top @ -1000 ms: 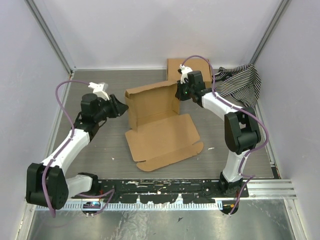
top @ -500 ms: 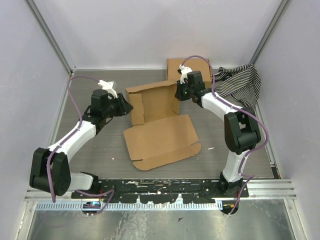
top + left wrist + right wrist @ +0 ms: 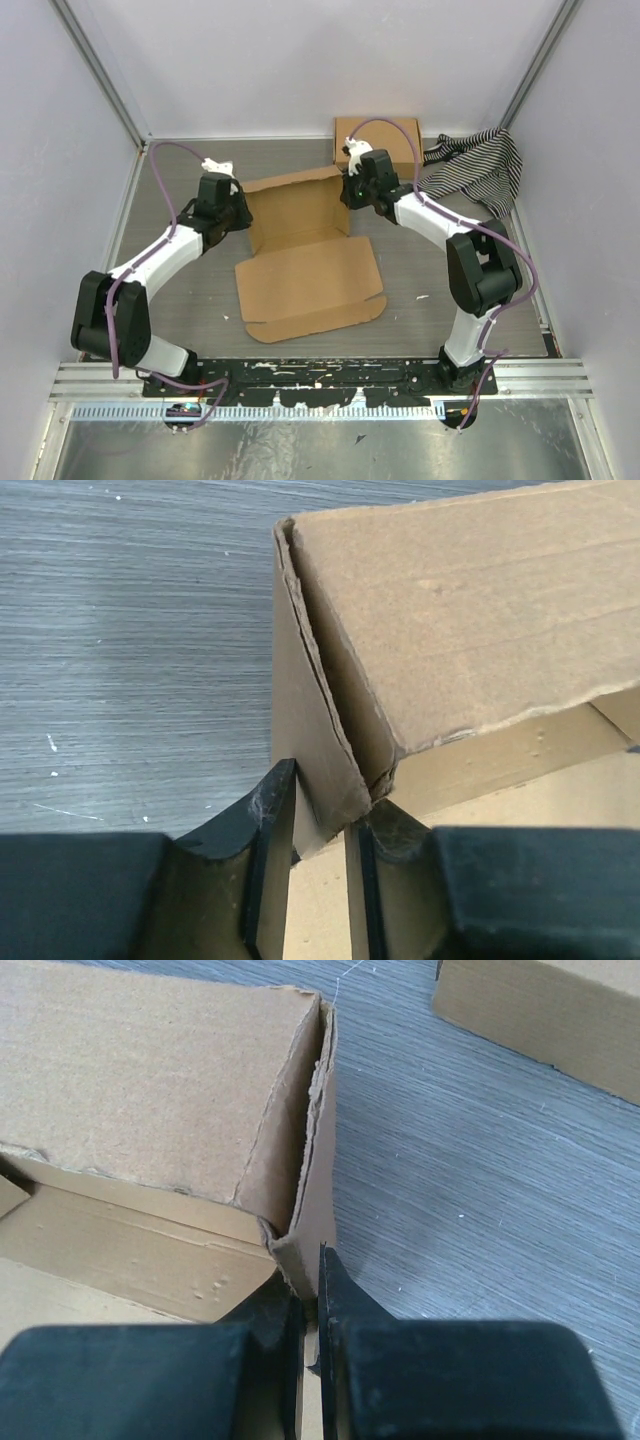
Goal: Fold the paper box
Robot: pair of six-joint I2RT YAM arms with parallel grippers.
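Observation:
The paper box (image 3: 300,205) stands in the middle of the table, its rear part raised into walls and its lid panel (image 3: 310,285) lying flat toward me. My left gripper (image 3: 243,213) is at the box's left side wall. In the left wrist view (image 3: 320,830) its jaws are closing on that wall's (image 3: 310,730) front top corner. My right gripper (image 3: 347,192) is at the right side wall. In the right wrist view (image 3: 310,1290) its jaws pinch the wall's (image 3: 315,1160) near edge.
A fully formed brown cardboard box (image 3: 385,135) stands at the back, just behind my right gripper, and also shows in the right wrist view (image 3: 560,1010). A black-and-white striped cloth (image 3: 480,165) lies at the back right. White enclosure walls surround the table.
My left gripper moved down onto the box's left wall. The right gripper shifted slightly left with the right wall. The box slid left and its side walls stand more upright.

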